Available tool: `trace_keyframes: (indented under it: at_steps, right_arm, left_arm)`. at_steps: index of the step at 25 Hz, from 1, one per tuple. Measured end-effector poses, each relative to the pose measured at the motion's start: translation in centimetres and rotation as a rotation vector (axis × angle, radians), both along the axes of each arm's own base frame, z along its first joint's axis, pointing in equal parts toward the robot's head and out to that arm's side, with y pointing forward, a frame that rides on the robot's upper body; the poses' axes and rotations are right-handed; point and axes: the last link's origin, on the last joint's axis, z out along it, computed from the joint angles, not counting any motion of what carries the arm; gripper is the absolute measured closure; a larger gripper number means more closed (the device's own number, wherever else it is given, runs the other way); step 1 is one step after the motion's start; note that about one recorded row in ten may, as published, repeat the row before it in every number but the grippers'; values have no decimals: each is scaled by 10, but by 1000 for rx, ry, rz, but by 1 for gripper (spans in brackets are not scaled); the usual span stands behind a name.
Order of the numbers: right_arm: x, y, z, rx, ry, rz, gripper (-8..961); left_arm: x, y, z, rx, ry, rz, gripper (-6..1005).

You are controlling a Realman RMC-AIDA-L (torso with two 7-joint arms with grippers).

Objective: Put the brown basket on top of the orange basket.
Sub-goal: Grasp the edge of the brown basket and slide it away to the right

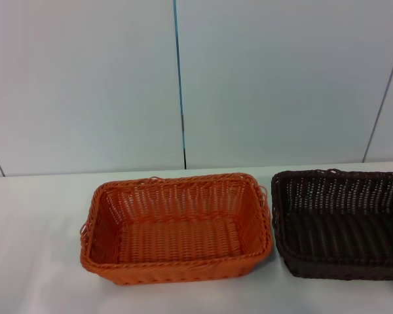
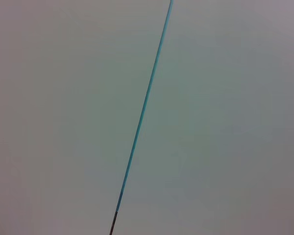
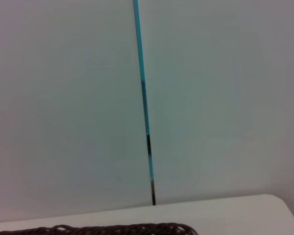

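The brown basket (image 1: 340, 222) sits just beside the orange basket (image 1: 177, 226) on the table (image 1: 33, 261), to my right. Neither of my grippers shows. A weak rim grasp could tip it.

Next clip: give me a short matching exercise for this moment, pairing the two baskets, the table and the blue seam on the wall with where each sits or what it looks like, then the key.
Things:
1. orange basket
2. brown basket
3. table
4. blue seam

Descriptions:
A. thin vertical line on the wall behind
B. white surface under both baskets
C. empty, near the middle of the head view
D. at the right, cut off by the head view's edge

Pairs: 1-C, 2-D, 3-B, 4-A

No gripper is in view.
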Motion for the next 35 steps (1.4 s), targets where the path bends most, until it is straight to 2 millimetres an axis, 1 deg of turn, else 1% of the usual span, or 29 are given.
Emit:
trace_keyframes:
  at_steps: [4,8,11,12,13,17,19,23,29,32,35]
  right_arm:
    - [8,19,2,-13,-22,-31,27]
    - [16,38,-3,-57,-44,-76,27]
    - [23,52,-12,-94,-65,-112,27]
    - [27,62,-19,-126,-75,-138,27]
    - [27,62,-19,-126,-75,-138,28]
    - [35,79,-34,-193,-104,-193,28]
    - [38,84,-39,-216,-126,-215,28]
    - [38,95,-40,-260,-157,-267,28]
    - [28,111,-37,-288,-153,-281,28]
    - [28,118,-41,-301,-154,-281,28]
    - [28,128,-51,-318,-152,-276,28]
  left_arm:
    - [0,0,0,-1,4,2,90]
    - [0,0,-1,-3,7,4,91]
    - [1,1,-1,-4,19,2,91]
    - [2,1,-1,-2,23,-1,91]
    - [4,2,-1,0,31,-4,91]
    - [5,3,-2,-6,44,8,91]
    - [3,4,-2,-14,44,23,91]
    - [4,7,-2,-21,52,35,91]
    - [11,14,-4,-47,102,53,90]
    - [11,15,-3,-45,104,68,90]
    - [10,14,-3,-38,96,76,90]
